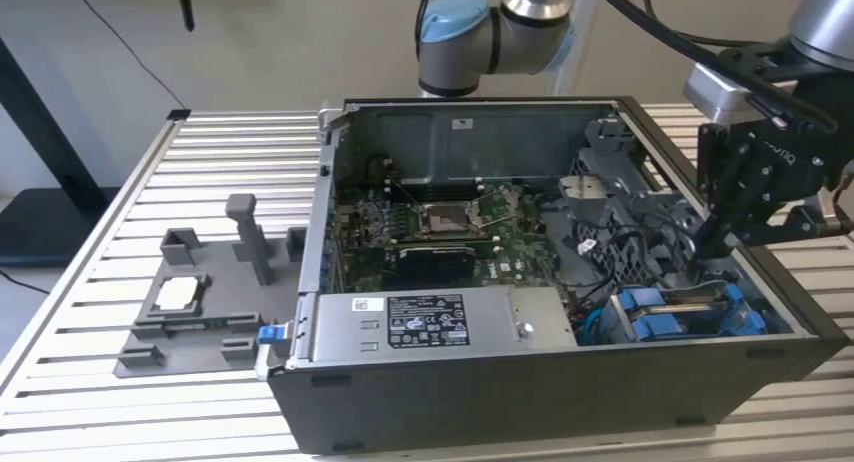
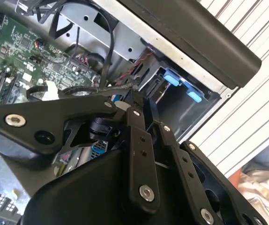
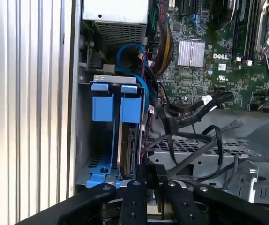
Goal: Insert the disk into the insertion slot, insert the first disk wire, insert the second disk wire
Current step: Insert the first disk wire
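Nearest: gripper [image 3: 153,172], fingers [image 3: 142,176] drawn almost together, whatever sits pinched between them hidden. Just beyond: disk [image 3: 130,145], on edge inside insertion slot [image 3: 85,140], blue carrier tabs [image 3: 130,107] at far end. Risks (judgement only): snagging loose black cables [image 3: 190,136] crowding slot mouth; skewing a connector against disk edge if approach tilts. Farther: motherboard [image 3: 209,70], white lettering left unread. Farthest: grey metal box [image 3: 115,14]; in exterior view, carries white sticker [image 1: 427,322], dense print, likewise unread.
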Controlling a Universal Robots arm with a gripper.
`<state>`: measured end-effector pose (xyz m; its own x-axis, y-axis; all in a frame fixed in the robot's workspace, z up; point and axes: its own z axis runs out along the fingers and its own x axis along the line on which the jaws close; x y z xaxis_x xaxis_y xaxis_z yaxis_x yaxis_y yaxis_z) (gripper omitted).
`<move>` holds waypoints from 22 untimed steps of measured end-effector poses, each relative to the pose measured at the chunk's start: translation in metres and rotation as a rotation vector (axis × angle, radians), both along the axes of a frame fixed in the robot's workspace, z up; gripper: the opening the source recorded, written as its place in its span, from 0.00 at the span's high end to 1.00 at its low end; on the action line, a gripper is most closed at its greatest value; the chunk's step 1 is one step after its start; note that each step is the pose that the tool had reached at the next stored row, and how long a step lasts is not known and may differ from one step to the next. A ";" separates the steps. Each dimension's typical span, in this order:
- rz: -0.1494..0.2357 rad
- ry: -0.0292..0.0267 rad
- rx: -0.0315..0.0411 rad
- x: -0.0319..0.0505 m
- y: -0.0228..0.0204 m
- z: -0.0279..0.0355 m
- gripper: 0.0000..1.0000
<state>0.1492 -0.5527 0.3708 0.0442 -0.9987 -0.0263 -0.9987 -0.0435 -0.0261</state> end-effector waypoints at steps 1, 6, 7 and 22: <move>-0.007 0.0005 -0.0002 0.0000 -0.0001 -0.0006 0.81; -0.046 0.0026 -0.0002 0.0000 -0.0004 -0.0042 0.81; -0.050 0.0037 -0.0003 0.0001 -0.0005 -0.0049 0.81; -0.072 0.0322 -0.0016 0.0109 -0.0058 -0.0140 0.81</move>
